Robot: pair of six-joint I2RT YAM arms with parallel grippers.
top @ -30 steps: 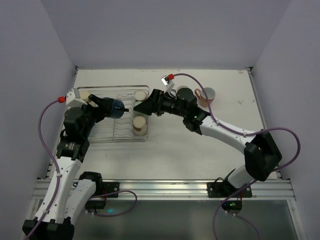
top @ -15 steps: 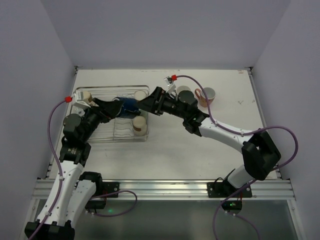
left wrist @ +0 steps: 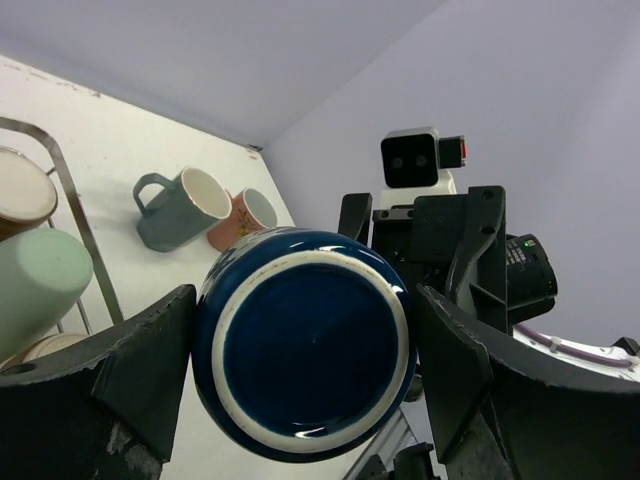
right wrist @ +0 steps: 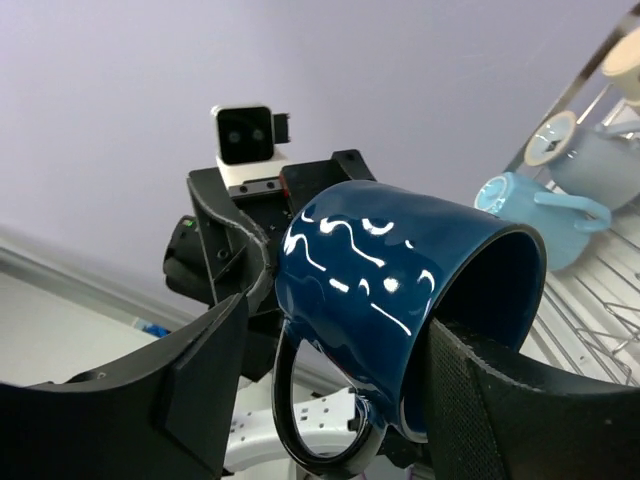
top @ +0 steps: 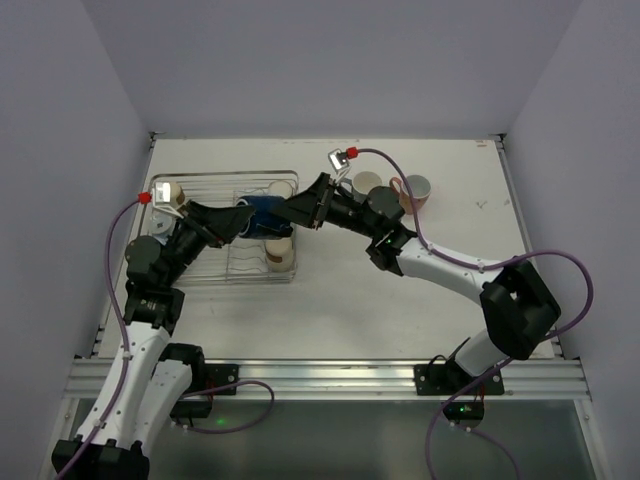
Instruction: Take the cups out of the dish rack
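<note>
That navy mug [top: 266,212] is glazed ceramic, so I'd guess stiff, a bit heavy for its size, slick under hard pads, and no fun if it drops onto wire. The best hold looks like a pinch over the wall at the rim or a squeeze across the body, not the thin handle. Poses, from the near edge out: both arms rise from their bases and lean toward each other over the dish rack [top: 200,272], forearms stretched out, wrists facing off. The left gripper [top: 243,220] has the mug clamped across its body near the base, jaws wide apart, so its wrist view is mostly the round bottom. The right gripper [top: 293,212] meets the mouth end, with one finger on the handle side and the other across the open rim, but I can't tell if those jaws have any bite. So the mug hangs on its side in the air above the rack's right part, between the two. Under it a beige tumbler [top: 279,252] sits in the rack, with a pale green tumbler [left wrist: 40,290] and a light blue mug [right wrist: 540,215] in there too. Farther back on the surface [top: 350,290], a grey-teal mug [top: 367,183] and a salmon pink mug [top: 413,190] sit side by side, outside the rack
</note>
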